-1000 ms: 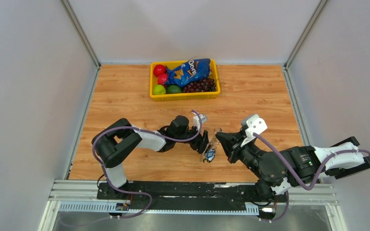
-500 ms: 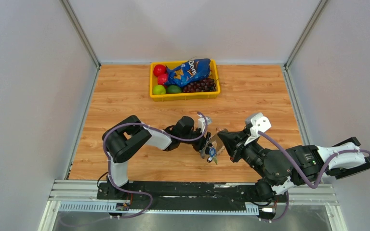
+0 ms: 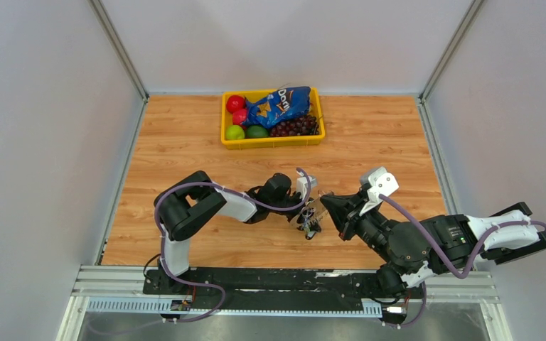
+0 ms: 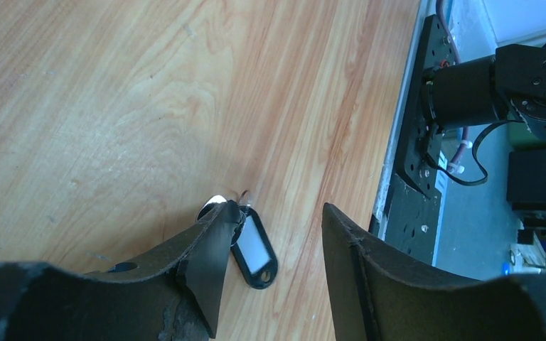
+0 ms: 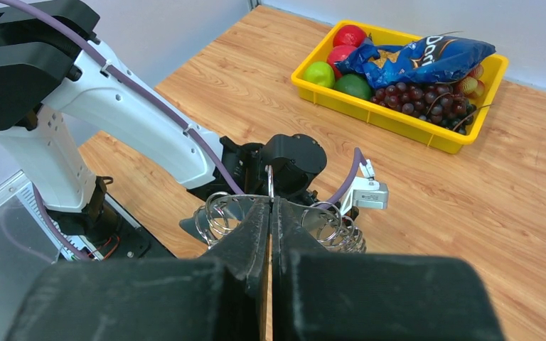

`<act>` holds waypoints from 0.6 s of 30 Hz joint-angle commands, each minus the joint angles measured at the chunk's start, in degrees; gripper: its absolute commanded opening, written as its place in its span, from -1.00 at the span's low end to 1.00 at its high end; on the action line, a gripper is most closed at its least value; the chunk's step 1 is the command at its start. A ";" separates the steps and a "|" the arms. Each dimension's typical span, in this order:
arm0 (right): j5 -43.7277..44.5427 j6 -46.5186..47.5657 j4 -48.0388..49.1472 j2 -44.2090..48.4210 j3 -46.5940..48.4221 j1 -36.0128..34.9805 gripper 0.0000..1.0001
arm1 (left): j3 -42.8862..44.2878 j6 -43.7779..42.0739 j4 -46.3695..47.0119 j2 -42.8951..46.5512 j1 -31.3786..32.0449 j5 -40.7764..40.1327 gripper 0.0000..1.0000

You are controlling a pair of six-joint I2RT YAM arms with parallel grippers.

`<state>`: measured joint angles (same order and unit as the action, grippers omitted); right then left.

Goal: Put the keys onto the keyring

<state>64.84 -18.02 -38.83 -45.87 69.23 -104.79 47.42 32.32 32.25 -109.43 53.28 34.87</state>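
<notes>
Your left gripper (image 4: 274, 213) has come down against the keyring (image 3: 313, 214), jaws apart around nothing. Right gripper (image 5: 271, 202) stays clenched on the keyring, raised over the table's near middle.

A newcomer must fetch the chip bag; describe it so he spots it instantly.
At the far edge of the wooden table sits a yellow tray. The bag lies in it, right of the red fruit, behind the green fruit and grapes. It is the only blue crinkled packet among round fruit.
</notes>
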 commanded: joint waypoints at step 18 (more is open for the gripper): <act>-0.63 0.30 2.17 0.58 0.42 0.29 -1.00 | 2.26 -4.72 -3.09 -1.59 0.43 -1.63 -0.21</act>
<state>64.71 -17.98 -38.81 -45.69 69.17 -104.79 48.12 29.61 30.06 -110.08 53.28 33.78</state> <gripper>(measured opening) 0.006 0.419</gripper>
